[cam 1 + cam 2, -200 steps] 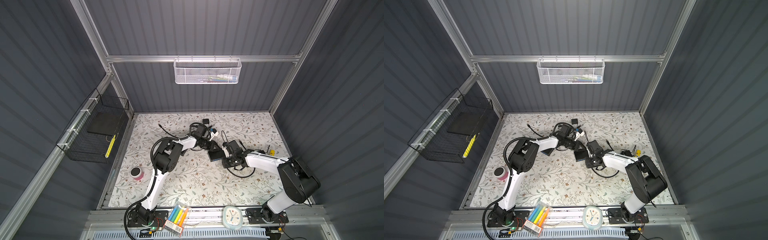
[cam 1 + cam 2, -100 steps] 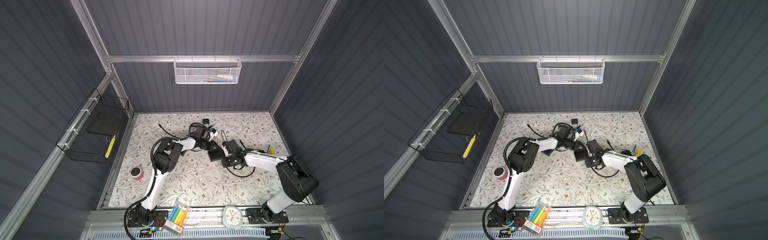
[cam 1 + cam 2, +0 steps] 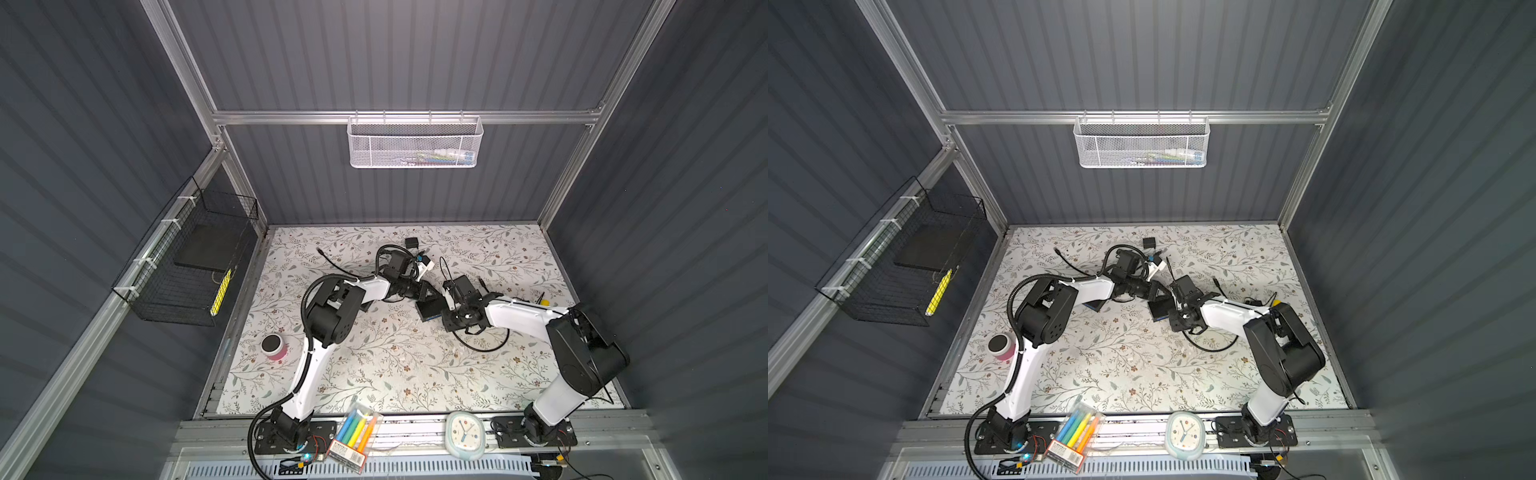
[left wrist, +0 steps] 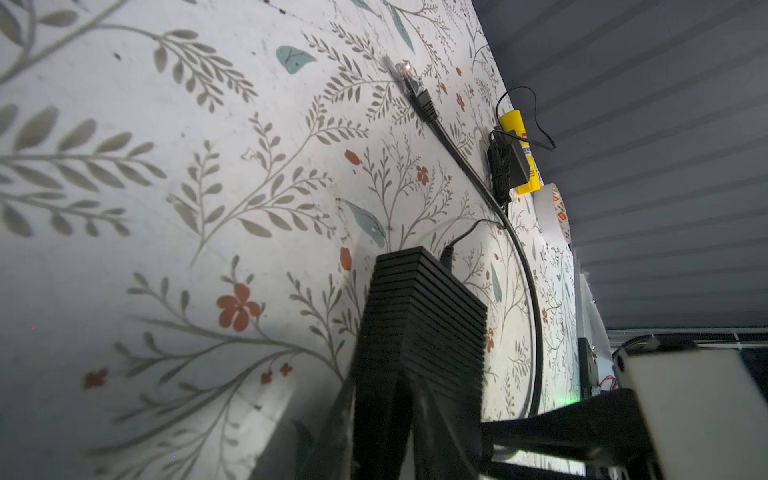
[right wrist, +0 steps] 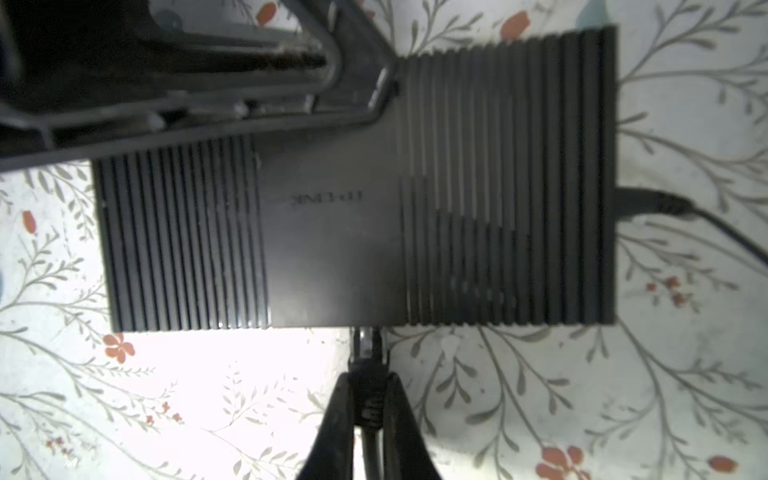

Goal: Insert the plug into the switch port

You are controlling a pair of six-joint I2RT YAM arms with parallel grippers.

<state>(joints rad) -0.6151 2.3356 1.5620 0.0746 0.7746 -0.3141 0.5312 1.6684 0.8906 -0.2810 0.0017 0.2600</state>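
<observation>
Pinching plug (image 5: 368, 365) with right claw (image 5: 370, 411), tip butted against switch (image 5: 332, 249) edge. Resting left claw (image 5: 386, 83) on switch corner; can't tell if clamped or spread.

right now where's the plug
The plug is pinched in the right gripper, its tip at the middle of the switch's long edge in the right wrist view. In both top views the switch lies near the middle of the table.

Pink cylinder (image 3: 274, 347) is sitting at 8 o'clock on the mat (image 3: 395, 374). Marker pack (image 3: 353, 434) and clock (image 3: 464, 435) are lying at 6 o'clock.
</observation>
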